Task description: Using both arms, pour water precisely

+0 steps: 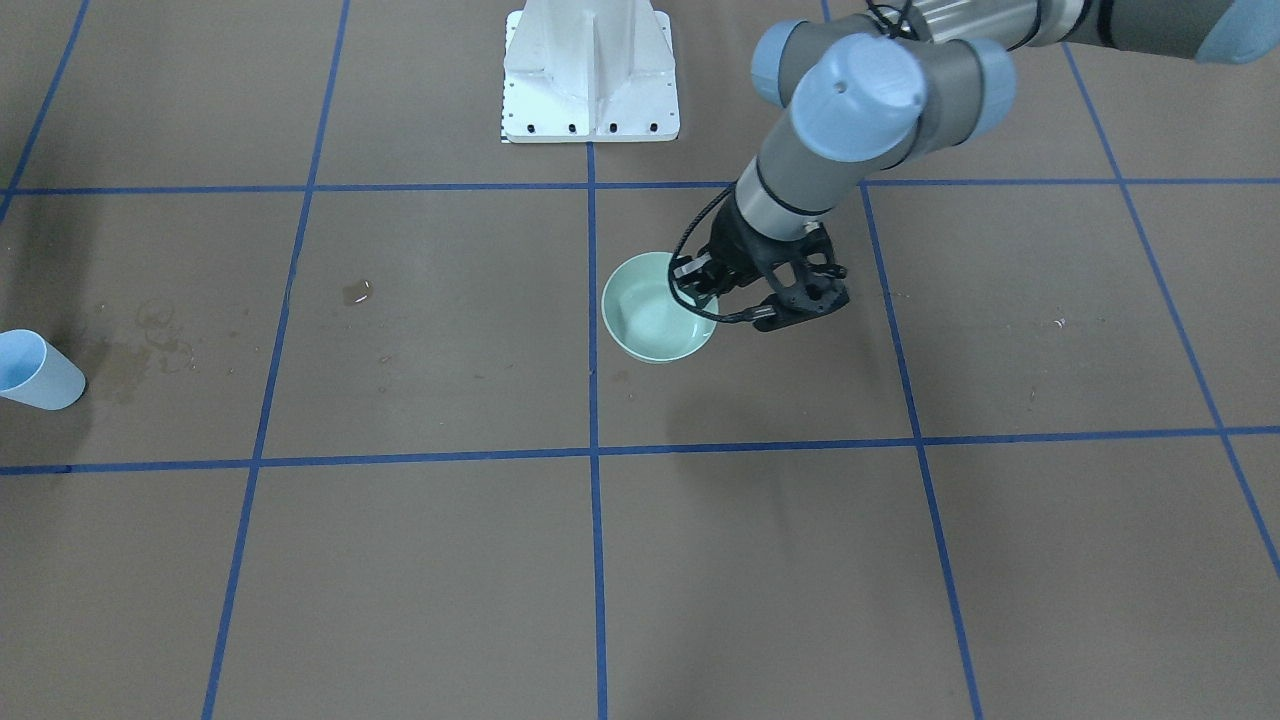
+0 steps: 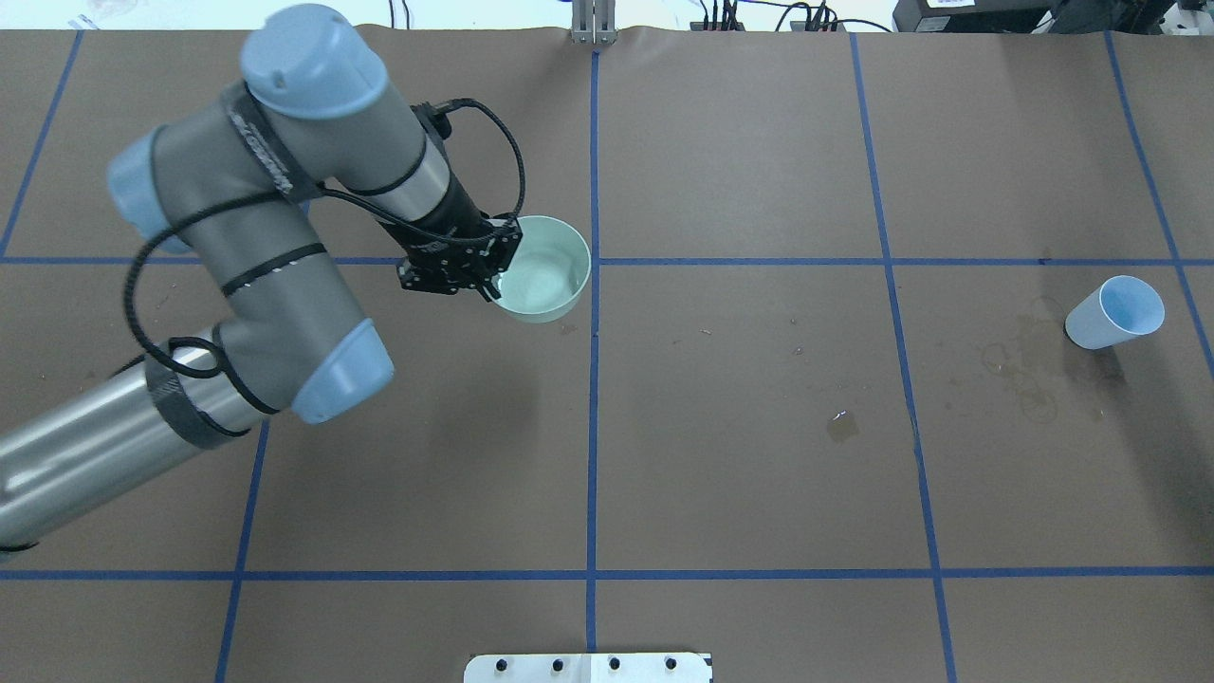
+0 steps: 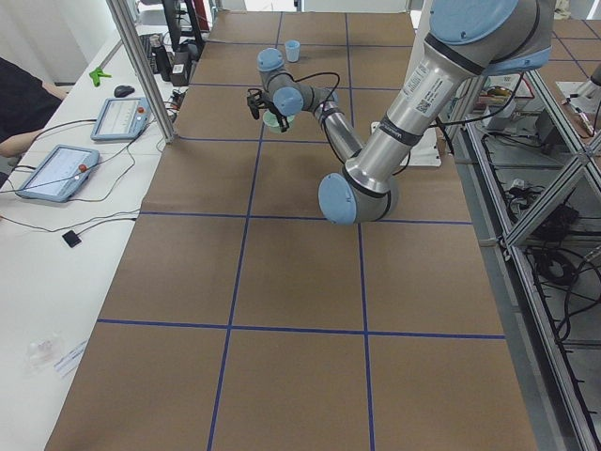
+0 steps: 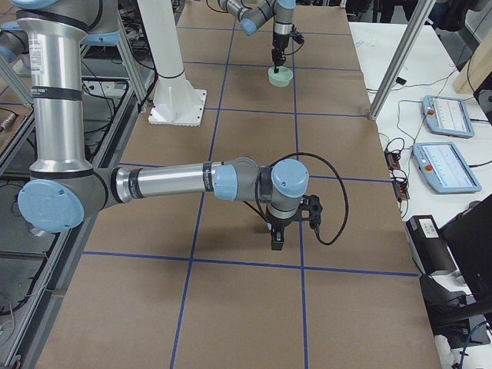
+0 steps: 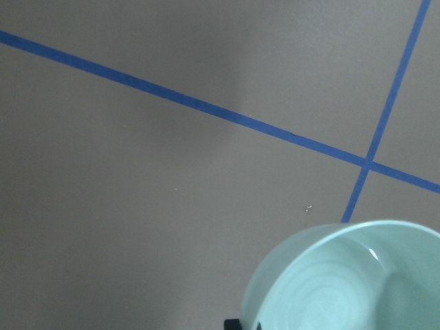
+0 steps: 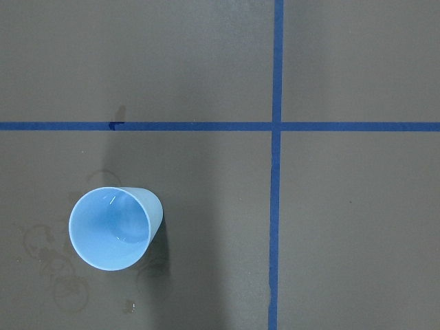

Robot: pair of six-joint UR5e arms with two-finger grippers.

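Observation:
A pale green bowl (image 2: 548,275) is held in the air near the table's middle line; it also shows in the front view (image 1: 650,325) and the left wrist view (image 5: 344,282). My left gripper (image 2: 491,273) is at the bowl's rim, one finger inside and one outside, shut on the rim. The bowl's inside has a faint rippled sheen that may be water. A light blue cup (image 2: 1114,313) stands at the far right, seen from straight above in the right wrist view (image 6: 111,227). My right gripper (image 4: 277,237) hangs above the table; it is wide open.
A small glinting wet spot (image 2: 841,425) lies on the brown paper between bowl and cup. Dried ring stains (image 2: 1029,375) lie beside the cup. The white pedestal (image 1: 590,75) stands at the robot's side. Tablets and cables lie on the side table (image 4: 442,146).

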